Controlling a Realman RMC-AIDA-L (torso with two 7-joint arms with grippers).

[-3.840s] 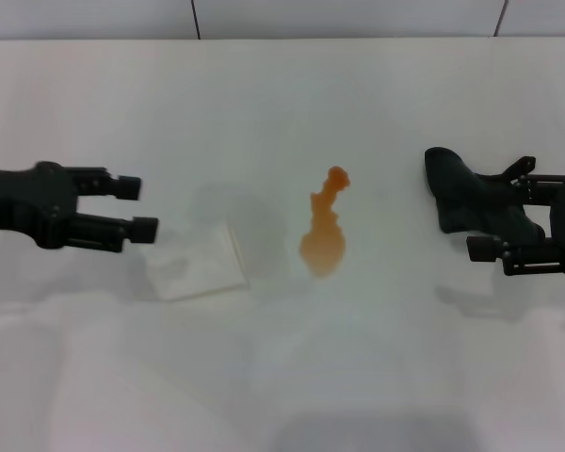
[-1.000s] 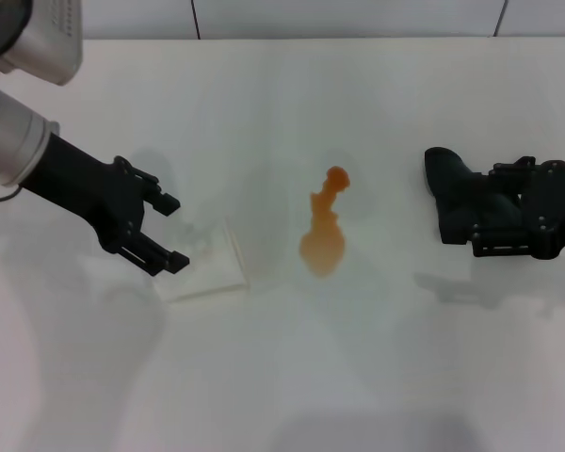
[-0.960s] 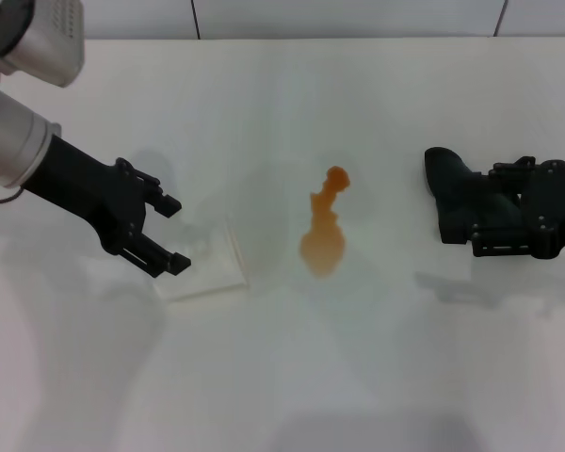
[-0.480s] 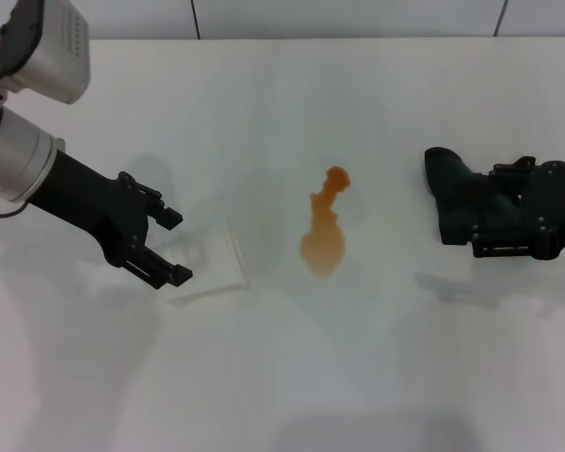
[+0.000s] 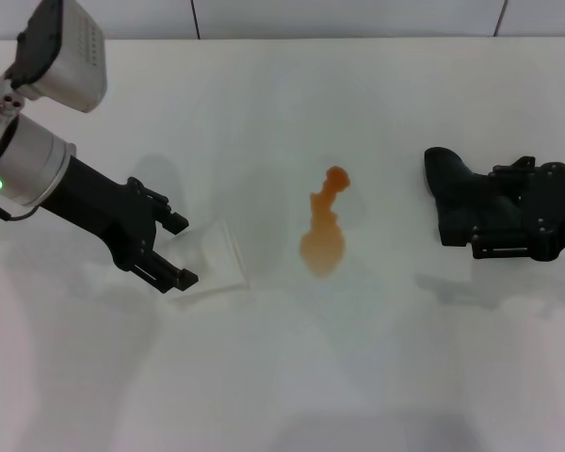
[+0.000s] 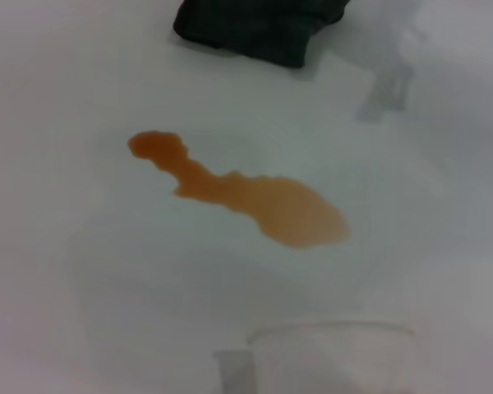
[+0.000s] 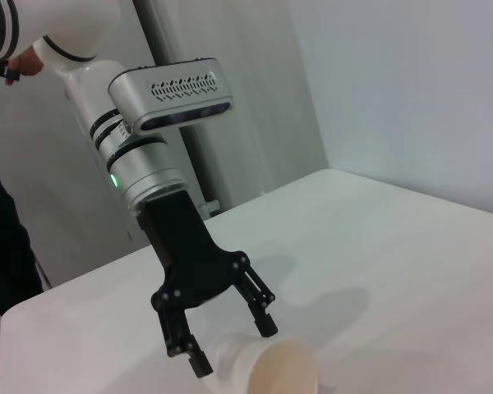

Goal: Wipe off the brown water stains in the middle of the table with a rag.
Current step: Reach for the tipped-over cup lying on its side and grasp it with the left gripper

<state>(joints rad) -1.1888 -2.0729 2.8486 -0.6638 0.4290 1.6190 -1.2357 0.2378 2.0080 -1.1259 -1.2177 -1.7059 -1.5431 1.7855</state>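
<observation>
Black rag (image 5: 463,198) under the right gripper (image 5: 508,218), well right of the brown water stains (image 5: 324,231) on the white table (image 5: 358,377).
Whether its fingers grip the cloth cannot be told. Left of the stains, the left gripper (image 5: 181,250) spreads wide around a tipped translucent cup (image 5: 215,261). No readable writing.

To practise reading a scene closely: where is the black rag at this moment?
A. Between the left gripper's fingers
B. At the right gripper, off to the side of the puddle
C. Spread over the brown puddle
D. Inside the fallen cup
B: the rag lies bunched at the right gripper, apart from the brown water stains, which lie uncovered on the table.
</observation>
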